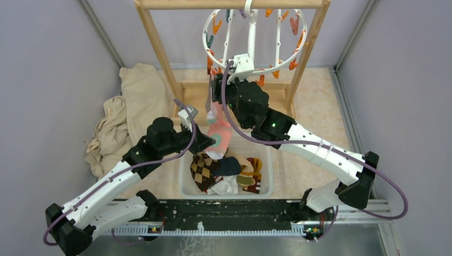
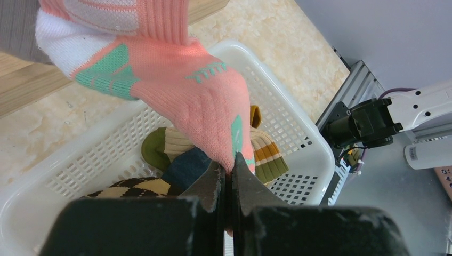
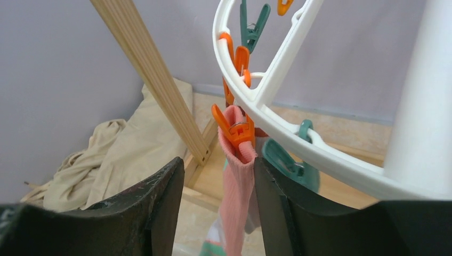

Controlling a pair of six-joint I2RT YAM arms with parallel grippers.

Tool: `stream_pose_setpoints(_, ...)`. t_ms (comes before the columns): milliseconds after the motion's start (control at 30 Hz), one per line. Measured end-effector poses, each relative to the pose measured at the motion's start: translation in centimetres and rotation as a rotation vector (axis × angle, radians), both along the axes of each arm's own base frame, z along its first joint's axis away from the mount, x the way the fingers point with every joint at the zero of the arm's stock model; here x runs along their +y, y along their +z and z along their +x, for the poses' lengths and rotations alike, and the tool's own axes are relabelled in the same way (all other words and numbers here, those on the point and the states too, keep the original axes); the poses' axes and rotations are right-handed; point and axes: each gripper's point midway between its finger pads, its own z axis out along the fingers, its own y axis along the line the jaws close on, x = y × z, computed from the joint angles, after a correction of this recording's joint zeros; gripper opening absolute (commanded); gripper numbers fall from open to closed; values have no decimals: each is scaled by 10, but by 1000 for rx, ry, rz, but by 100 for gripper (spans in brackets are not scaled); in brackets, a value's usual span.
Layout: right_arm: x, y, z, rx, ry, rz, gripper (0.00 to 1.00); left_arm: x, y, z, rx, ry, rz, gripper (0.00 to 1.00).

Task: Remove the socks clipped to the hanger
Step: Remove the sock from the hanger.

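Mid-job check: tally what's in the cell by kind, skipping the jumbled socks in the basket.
Clipped socks: 1, the pink sock
Hanger: 1
Basket: 1
Wooden frame: 1
Beige cloth heap: 1
Grippers: 2, left gripper and right gripper
Total: 7

basket [image 1: 265,170]: socks [image 1: 226,173] in it | hanging sock [image 1: 219,133] over it | hanger [image 1: 251,37] behind it, up high | cloth pile [image 1: 128,112] left of it
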Motion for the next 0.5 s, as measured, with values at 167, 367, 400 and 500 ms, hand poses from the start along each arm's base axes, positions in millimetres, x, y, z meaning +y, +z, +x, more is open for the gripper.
stream_pose_setpoints(167,-2,6,6,-46,-33,25,56,1,1,-1,-4,-1,-4,0)
stream_pose_setpoints(367,0,-9,9,-80,-43,9,59,1,2,-2,-8,-2,-7,0)
stream_pose_setpoints(400,0,-15,9,-83,-42,4,59,1,2,-2,-8,-2,-7,0)
stream_pose_setpoints(500,-2,-29,9,-88,-45,-9,60,1,2,-3,-10,-6,-7,0)
